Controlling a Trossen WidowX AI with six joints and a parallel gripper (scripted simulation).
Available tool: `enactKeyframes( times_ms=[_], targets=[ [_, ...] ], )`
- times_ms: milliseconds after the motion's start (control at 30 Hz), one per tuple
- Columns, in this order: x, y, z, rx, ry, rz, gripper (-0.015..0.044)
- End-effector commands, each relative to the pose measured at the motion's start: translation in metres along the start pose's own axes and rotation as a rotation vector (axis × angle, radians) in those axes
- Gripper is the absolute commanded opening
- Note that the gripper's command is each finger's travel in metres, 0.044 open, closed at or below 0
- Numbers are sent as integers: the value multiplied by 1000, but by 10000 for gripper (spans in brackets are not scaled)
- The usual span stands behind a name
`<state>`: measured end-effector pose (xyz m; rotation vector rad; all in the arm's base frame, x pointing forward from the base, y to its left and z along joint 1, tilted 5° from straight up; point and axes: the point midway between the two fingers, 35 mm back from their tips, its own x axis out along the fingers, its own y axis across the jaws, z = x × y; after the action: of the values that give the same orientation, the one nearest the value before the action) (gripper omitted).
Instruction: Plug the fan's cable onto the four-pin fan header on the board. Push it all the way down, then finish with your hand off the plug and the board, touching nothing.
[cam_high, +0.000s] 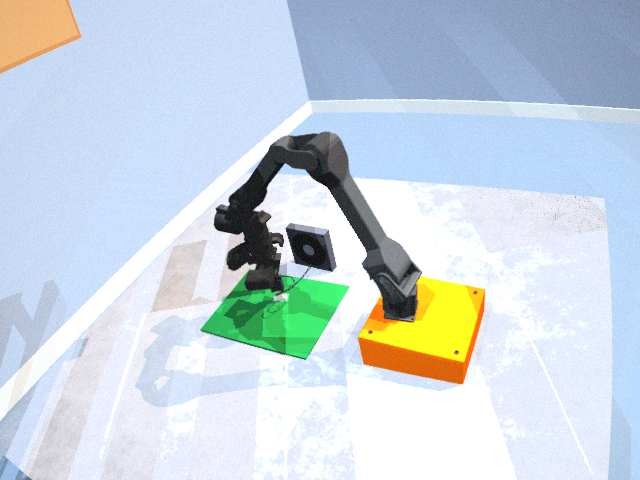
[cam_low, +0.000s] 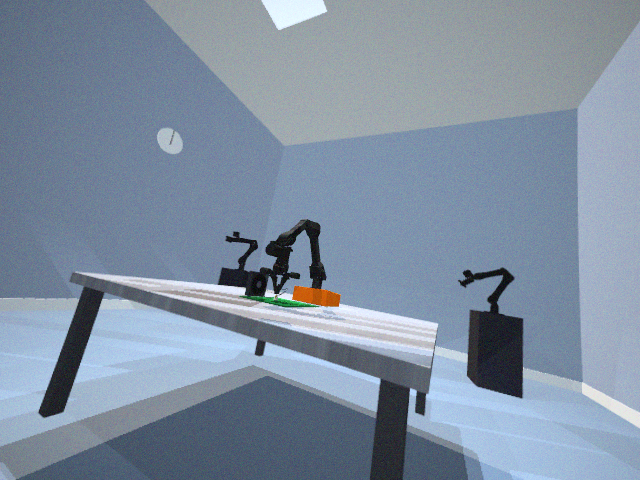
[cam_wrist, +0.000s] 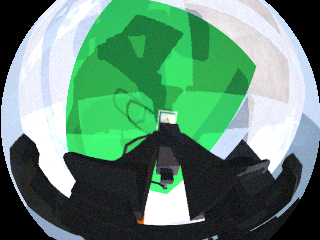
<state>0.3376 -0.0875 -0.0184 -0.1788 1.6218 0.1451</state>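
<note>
The green board (cam_high: 232, 328) (cam_low: 297, 303) (cam_wrist: 210, 107) lies flat on the table. The small white four-pin header (cam_high: 280, 297) (cam_wrist: 167, 115) stands on it. My gripper (cam_high: 279, 288) (cam_low: 276, 293) (cam_wrist: 168, 136) points down and is shut on the dark fan plug (cam_wrist: 167, 156), right at the header. The fingertips and plug hide part of the header; some of its white inside and a pin still show in the wrist view. How deep the plug sits cannot be told. A thin dark cable (cam_high: 299, 280) (cam_wrist: 131, 142) runs to the dark square fan (cam_high: 308, 249) (cam_low: 256, 283), standing upright behind the board.
The arm's base is on a yellow and orange block (cam_high: 449, 310) (cam_low: 316, 296) beside the board. The cable loops close to the gripper's side. Two other arms (cam_low: 247, 254) (cam_low: 501, 281) on dark stands are beyond the table.
</note>
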Motion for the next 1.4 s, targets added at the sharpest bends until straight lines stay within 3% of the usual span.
enactKeyframes(
  times_ms=[0, 1367],
  targets=[
    [0, -1, 0, 7, 0, -3, 0],
    [8, -1, 0, 3, 0, -3, 0]
  ],
)
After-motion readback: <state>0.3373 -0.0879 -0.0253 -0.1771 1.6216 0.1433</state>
